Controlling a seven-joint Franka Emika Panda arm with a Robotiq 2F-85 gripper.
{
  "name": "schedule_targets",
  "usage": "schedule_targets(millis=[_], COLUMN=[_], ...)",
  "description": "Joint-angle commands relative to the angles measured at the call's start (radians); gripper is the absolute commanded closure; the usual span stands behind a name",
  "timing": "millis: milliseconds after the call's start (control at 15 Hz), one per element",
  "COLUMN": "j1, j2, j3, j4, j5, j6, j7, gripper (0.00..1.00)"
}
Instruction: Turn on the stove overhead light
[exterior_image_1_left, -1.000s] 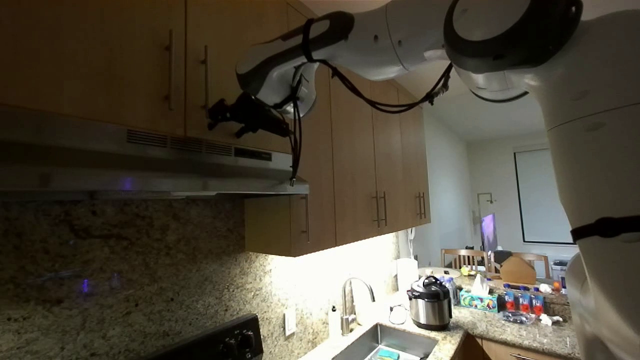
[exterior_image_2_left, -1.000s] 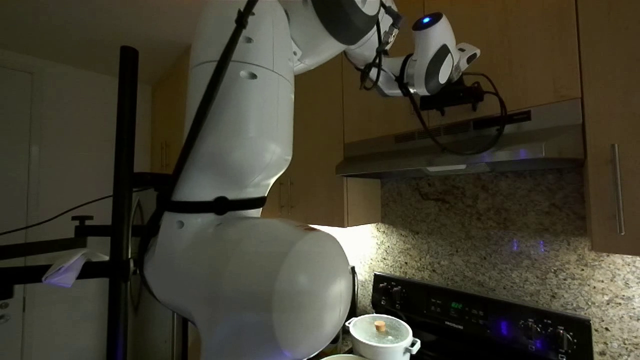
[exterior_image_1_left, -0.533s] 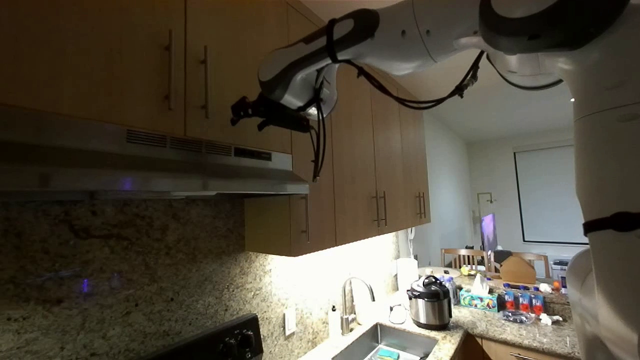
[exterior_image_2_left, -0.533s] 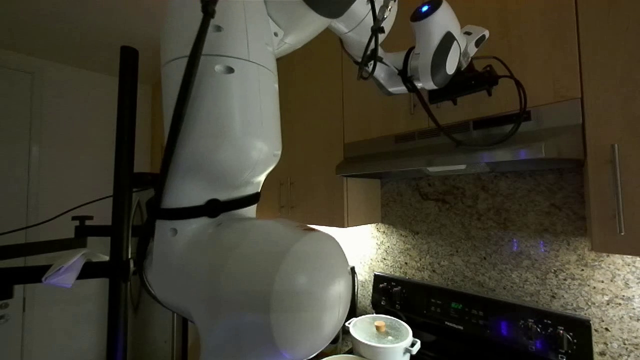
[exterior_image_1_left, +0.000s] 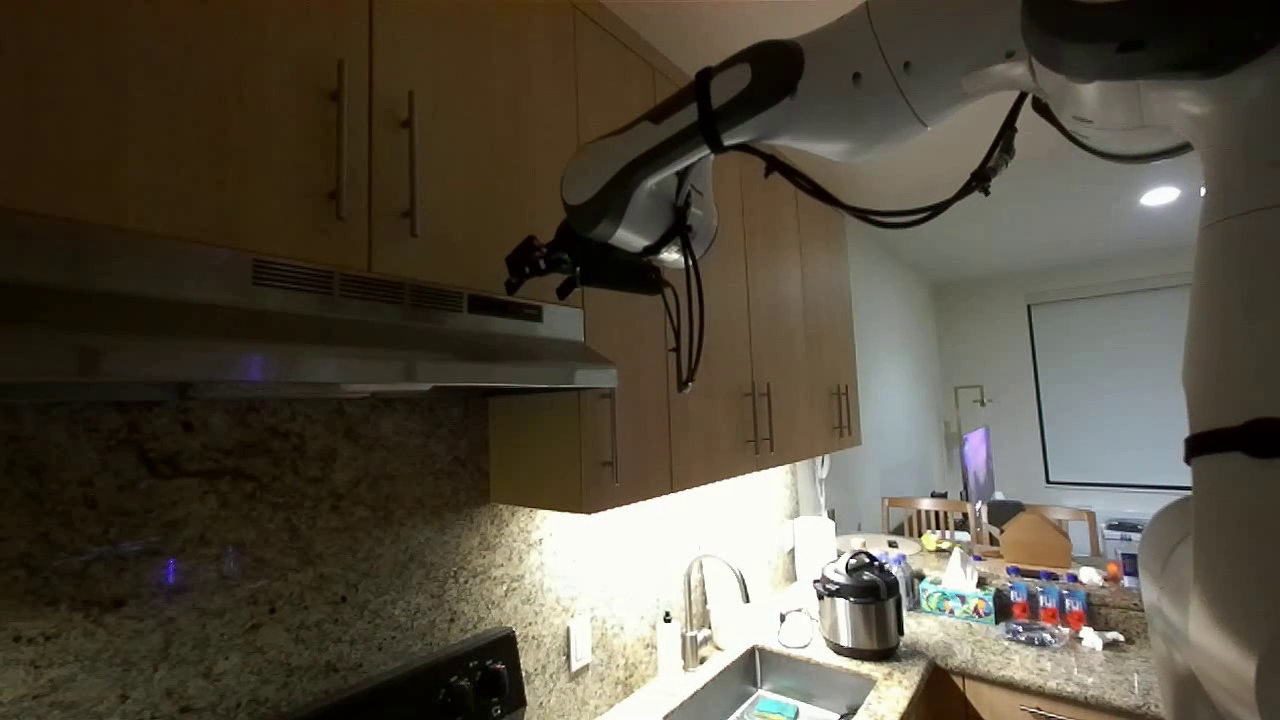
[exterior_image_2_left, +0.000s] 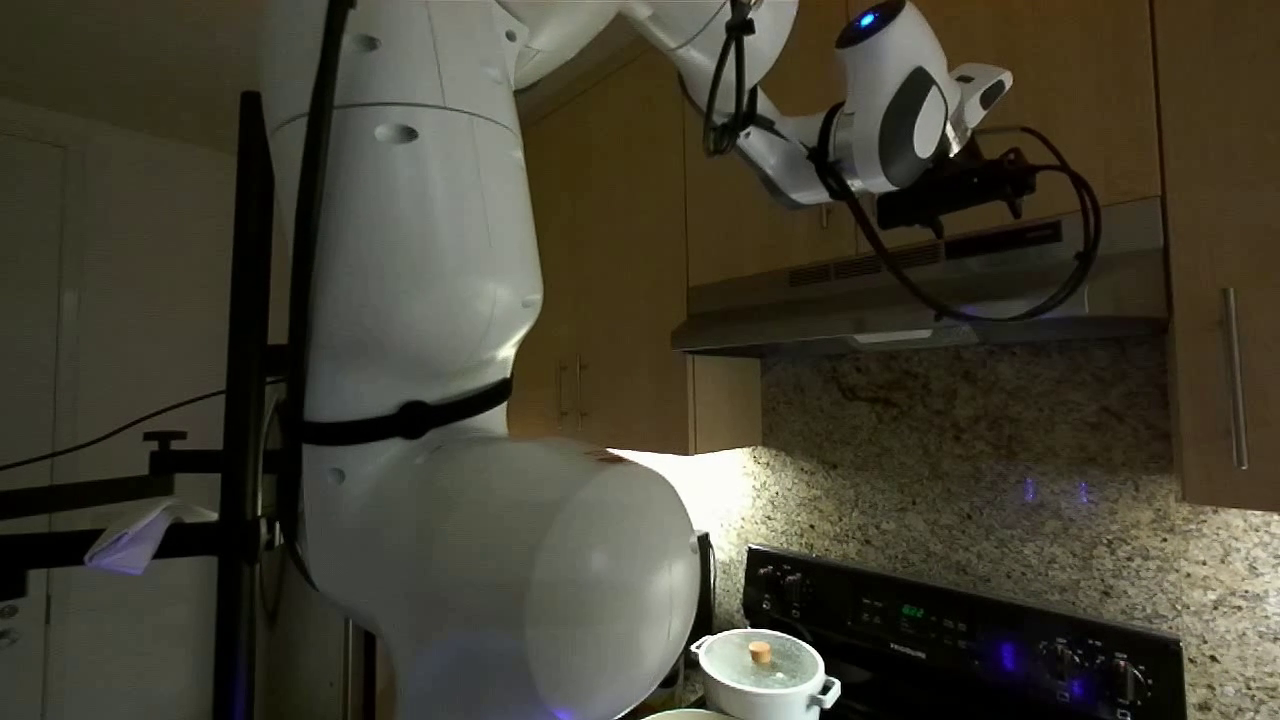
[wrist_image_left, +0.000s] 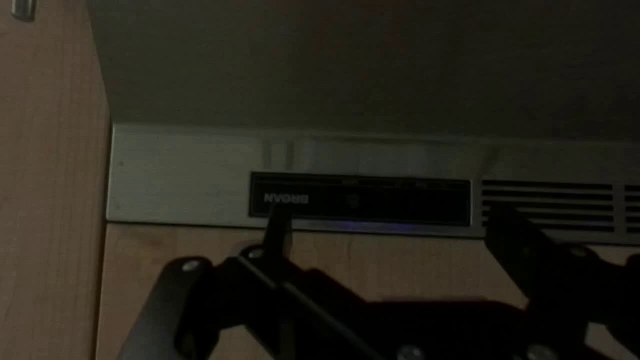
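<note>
At the bottom of the wrist view we see the hand (wrist_image_left: 390, 212) with its fingers (wrist_image_left: 278, 234) spread wide, one tip overlapping the dark control panel (wrist_image_left: 360, 201) at mid-frame on the range hood (wrist_image_left: 175, 172). In an exterior view we find the hood's pale light cover (exterior_image_2_left: 893, 337) right of centre, on its underside.

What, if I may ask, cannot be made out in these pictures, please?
Smaller markings on the black rectangular BROAN control panel: dark and blurred in the wrist view.
Base of the round white glass-lidded pot: cut off by the bottom edge in an exterior view.
Fine lettering on the long black stove panel: too small in an exterior view.
</note>
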Motion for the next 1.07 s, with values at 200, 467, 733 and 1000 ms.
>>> schedule_targets(millis=[200,467,733,1000], j1=[0.162,0.212,0.235,0.258], j2=[-0.037,-0.007,0.035,0.095], j3=[-0.067,-0.114,-0.164,-0.193], j4=[-0.042,0.001,0.069,0.166], j5=[0.238,0.305,0.348,0.399], j6=[-0.047,-0.116,-0.187,-0.241], j7=[-0.204,-0.291,-0.369,-0.472], gripper=[0.00,0.00,0.00,0.00])
